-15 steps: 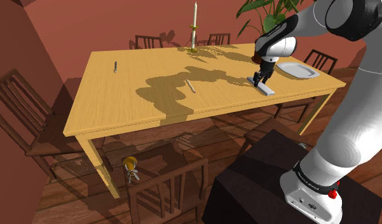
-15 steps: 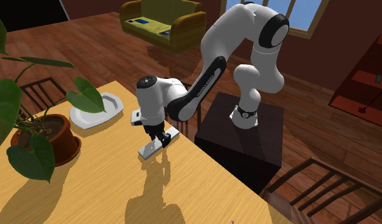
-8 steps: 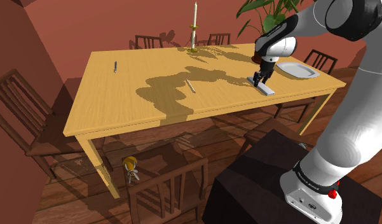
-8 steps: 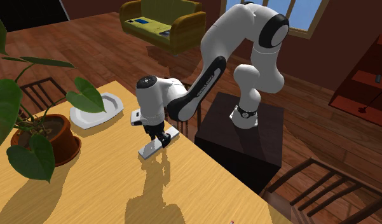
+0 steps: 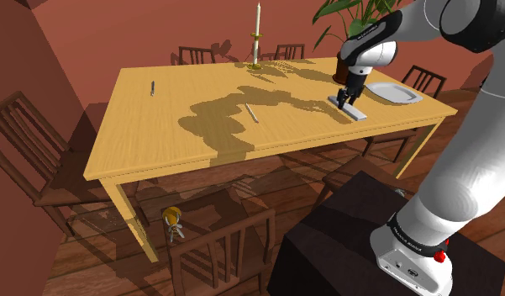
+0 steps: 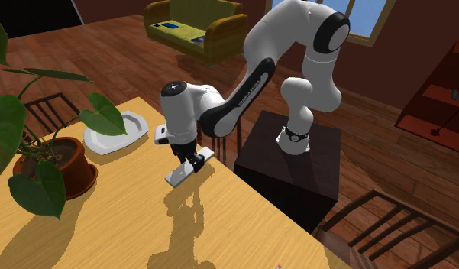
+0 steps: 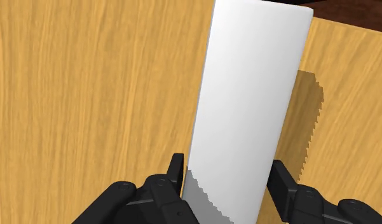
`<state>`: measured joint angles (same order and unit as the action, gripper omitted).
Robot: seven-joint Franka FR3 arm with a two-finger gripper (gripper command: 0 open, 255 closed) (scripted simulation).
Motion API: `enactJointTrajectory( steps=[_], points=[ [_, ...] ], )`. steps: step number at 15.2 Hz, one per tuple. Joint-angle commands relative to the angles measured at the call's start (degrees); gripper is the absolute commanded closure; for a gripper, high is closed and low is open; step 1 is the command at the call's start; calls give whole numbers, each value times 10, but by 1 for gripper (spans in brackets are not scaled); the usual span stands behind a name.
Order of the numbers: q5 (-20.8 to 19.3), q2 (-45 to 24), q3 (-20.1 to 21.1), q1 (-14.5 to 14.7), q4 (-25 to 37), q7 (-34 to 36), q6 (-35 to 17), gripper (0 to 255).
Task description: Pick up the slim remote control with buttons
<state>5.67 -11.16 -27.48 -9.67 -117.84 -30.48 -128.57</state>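
Observation:
The remote [image 7: 246, 102] is a plain white slim slab with no buttons drawn on it. My gripper [image 7: 229, 181] is shut on its middle, one black finger [image 7: 177, 175] on each long side. In the shoulder view the gripper [image 5: 347, 97] holds the remote [image 5: 351, 108] just above the wooden table [image 5: 158, 126], near the table's right end. The second exterior view has the gripper [image 6: 191, 162] with the remote [image 6: 185, 169] tilted a little over the table [image 6: 128, 222] close to its edge. Its shadow falls on the wood beside it.
A white plate [image 5: 394, 92] lies just beyond the remote, by a potted plant [image 6: 44, 160]. A candlestick [image 5: 257, 38] stands at the far edge. A thin stick [image 5: 252, 113] and a small dark thing [image 5: 152, 87] lie farther left. Chairs surround the table.
The gripper has risen a little with the remote, which has left the table top. The arm's elbow has lifted too.

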Motion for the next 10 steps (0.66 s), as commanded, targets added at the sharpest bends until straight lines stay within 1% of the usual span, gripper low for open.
enactJointTrajectory(
  steps=[1,8,10],
  points=[
    [-6,9,-1,2,5,4,13,255],
    [-23,36,-5,6,30,16,62,255],
    [-24,37,-5,6,31,16,63,255]
  ],
)
